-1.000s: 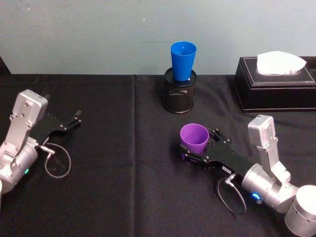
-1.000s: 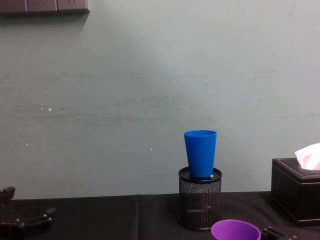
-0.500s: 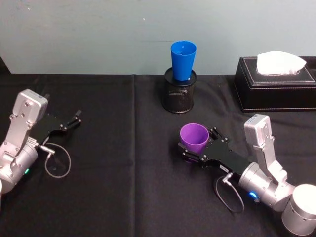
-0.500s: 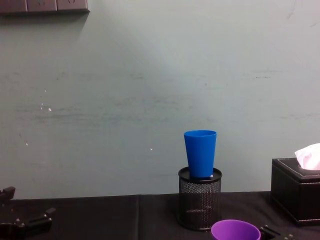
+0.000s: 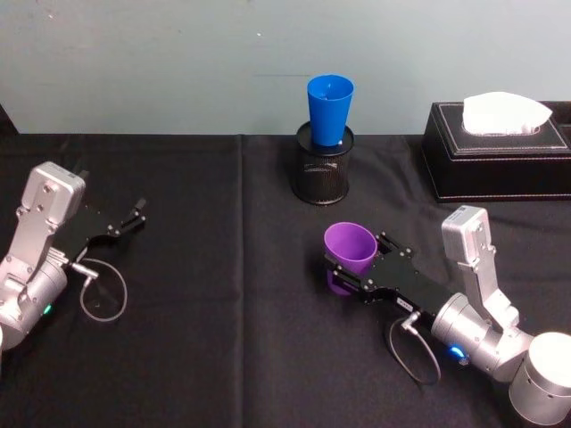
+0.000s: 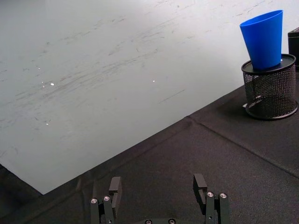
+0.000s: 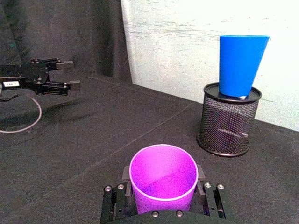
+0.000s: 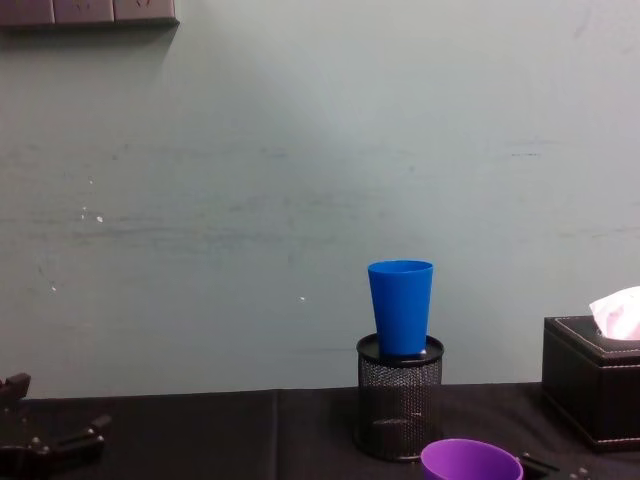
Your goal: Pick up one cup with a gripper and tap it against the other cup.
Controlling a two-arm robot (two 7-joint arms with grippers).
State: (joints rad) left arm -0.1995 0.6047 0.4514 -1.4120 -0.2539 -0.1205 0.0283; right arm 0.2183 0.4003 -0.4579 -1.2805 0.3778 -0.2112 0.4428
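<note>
Right gripper jaws clamped on purple cup; hard tap could topple blue cup perched on mesh holder. Left gripper parked, jaws apart.

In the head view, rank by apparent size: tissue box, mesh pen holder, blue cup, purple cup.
1. tissue box
2. mesh pen holder
3. blue cup and purple cup alike; purple, in the right gripper, sits nearer.
The left gripper idles far left.
</note>
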